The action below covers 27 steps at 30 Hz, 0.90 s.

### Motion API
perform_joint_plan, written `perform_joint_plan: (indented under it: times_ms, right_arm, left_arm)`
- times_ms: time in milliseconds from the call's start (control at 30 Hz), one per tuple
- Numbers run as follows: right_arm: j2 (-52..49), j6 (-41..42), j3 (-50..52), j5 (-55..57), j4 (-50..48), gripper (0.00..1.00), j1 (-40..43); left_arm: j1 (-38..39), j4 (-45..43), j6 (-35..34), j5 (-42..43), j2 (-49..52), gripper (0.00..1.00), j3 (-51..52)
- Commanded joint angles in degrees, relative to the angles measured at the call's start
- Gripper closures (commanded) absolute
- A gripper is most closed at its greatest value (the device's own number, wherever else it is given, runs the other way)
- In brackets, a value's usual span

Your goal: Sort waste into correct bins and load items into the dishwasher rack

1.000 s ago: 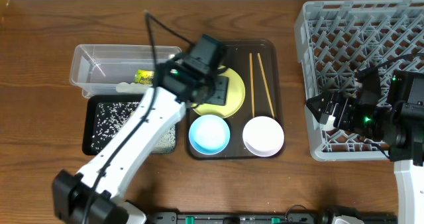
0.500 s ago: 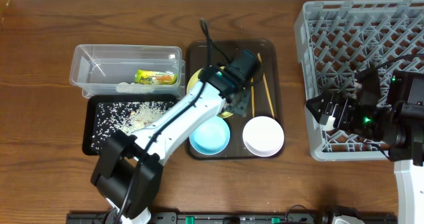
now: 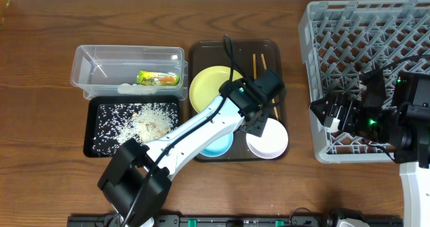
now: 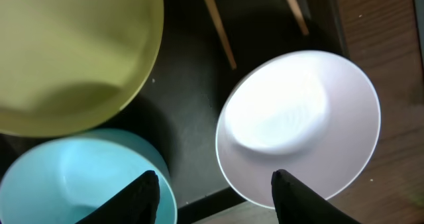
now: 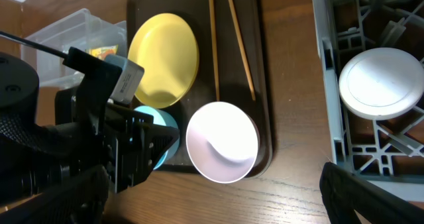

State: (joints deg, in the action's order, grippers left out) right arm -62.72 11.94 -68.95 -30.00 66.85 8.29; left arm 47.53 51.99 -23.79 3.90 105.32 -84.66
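Observation:
My left gripper (image 3: 259,116) (image 4: 215,191) is open and empty. It hovers over the gap between the light blue bowl (image 3: 213,145) (image 4: 73,181) and the pinkish-white bowl (image 3: 270,140) (image 4: 298,124). The yellow plate (image 3: 213,86) (image 4: 73,52) and the chopsticks (image 3: 255,66) (image 4: 215,25) lie beyond them. The clear tub (image 3: 101,62) holds the yellow-green wrapper (image 3: 159,78) and a whitish scrap (image 3: 127,88). The black tray (image 3: 94,136) holds rice scraps (image 3: 149,119). My right gripper (image 3: 330,113) (image 5: 212,201) is open and empty, at the grey rack's (image 3: 363,46) (image 5: 331,71) front left corner.
The plate, bowls and chopsticks sit on the dark brown serving tray (image 3: 201,56) (image 5: 263,45). My left arm crosses the blue bowl and the table in front of the black tray. A white round disc (image 5: 381,83) shows inside the rack. Bare wood lies between serving tray and rack.
My left arm has moved mostly toward the front, from over the yellow plate's right edge to above the two bowls. The rice in the black tray is now uncovered. The right arm has not moved.

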Motion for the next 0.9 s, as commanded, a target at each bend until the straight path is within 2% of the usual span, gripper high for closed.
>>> perform_joint_plan:
  times_ms: [0,433,733,867]
  right_arm:
    - [0.2,0.2,-1.0,-0.2,0.2,0.01,-0.5]
    - [0.2,0.2,-1.0,-0.2,0.3,0.01,-0.5]
    - [0.2,0.2,-1.0,0.0,0.9,0.01,-0.5]
    - [0.2,0.2,-1.0,0.0,1.0,0.01,-0.5]
  left_arm:
    - [0.1,0.4,-2.5,-0.1,-1.0,0.43,0.4]
    - [-0.3,-9.2,-1.8,-2.7,-1.0,0.34,0.4]
    - [-0.3,-4.7,-2.1,-3.1,-1.0,0.34,0.4]
    - [-0.2,-1.0,-5.9,-3.4,-0.9,0.34,0.4]
